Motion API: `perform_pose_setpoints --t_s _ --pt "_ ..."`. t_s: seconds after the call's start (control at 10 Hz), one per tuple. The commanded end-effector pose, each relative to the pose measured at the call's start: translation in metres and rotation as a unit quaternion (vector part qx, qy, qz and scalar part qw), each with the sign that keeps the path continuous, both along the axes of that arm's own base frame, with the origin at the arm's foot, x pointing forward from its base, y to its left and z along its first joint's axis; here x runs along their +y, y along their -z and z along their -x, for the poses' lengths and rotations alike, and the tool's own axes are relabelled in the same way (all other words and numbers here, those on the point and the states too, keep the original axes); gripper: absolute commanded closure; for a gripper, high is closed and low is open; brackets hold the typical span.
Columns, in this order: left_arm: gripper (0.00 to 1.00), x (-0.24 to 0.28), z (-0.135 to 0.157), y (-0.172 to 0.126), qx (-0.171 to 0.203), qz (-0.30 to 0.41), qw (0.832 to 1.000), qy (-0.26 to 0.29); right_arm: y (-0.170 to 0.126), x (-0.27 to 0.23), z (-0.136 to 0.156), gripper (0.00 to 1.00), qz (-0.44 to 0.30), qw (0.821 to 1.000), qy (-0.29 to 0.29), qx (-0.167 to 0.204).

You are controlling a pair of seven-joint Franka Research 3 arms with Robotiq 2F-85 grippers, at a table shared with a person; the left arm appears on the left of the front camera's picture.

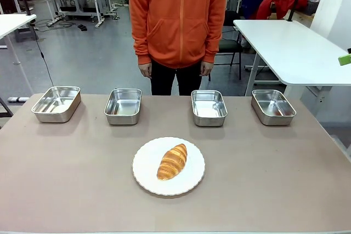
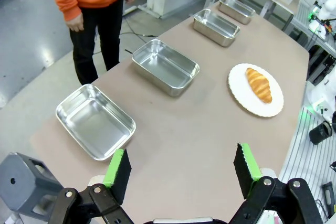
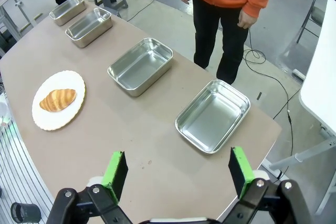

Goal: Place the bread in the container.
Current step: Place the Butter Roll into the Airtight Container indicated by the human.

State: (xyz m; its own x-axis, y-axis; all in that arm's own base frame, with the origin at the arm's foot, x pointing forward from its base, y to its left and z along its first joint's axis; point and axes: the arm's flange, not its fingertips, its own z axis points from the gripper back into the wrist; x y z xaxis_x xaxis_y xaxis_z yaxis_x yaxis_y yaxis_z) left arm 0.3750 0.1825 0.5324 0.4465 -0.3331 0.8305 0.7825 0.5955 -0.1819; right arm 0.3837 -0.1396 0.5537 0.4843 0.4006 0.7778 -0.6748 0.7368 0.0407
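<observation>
Golden-brown bread (image 1: pixel 172 161) is lying at a slant right in the middle of the white plate (image 1: pixel 143 180), so as far as I can tell nothing of the job is done yet.

Beyond the plate, toward the person (image 1: pixel 178 20) in the orange hoodie, there's a row of four shiny steel trays. The outer-left tray (image 1: pixel 56 103) and inner-left tray (image 1: pixel 123 106) sit beyond the plate's left side. The inner-right tray (image 1: pixel 209 107) and outer-right tray (image 1: pixel 273 106) sit beyond its right side. All four look empty. One of them must be the container, but I honestly can't tell which. The two inner ones are nearest the plate, though neither touches it. The person's hands hang at their sides and aren't pointing at anything, so no hint there.

The left gripper (image 2: pixel 181 153) hovers above the table (image 1: pixel 66 190) well off to the plate's left. Its jaws are spread wide, with nothing between the green pads. The right gripper (image 3: pixel 177 155) is the same on the other side, well off to the plate's right, wide open and empty. Neither is anywhere near the bread.

So my read is that the whole thing is left to do. An arm has to come in over the plate, close on the bread and lift it clear. Then it carries it past the plate's far edge and sets it down inside a tray.
</observation>
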Motion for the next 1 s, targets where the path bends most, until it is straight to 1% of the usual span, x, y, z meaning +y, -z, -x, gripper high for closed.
perform_pose_setpoints --t_s 0.0,0.9 --pt "0.00 -0.0008 0.0012 -0.0019 -0.006 0.006 1.000 0.003 0.0005 -0.0015 -0.0017 0.00 -0.003 1.000 -0.009 -0.014" --pt "0.00 -0.0008 0.0012 -0.0019 -0.006 0.006 1.000 0.003 0.0005 -0.0015 -0.0017 0.00 -0.003 1.000 -0.009 -0.014"
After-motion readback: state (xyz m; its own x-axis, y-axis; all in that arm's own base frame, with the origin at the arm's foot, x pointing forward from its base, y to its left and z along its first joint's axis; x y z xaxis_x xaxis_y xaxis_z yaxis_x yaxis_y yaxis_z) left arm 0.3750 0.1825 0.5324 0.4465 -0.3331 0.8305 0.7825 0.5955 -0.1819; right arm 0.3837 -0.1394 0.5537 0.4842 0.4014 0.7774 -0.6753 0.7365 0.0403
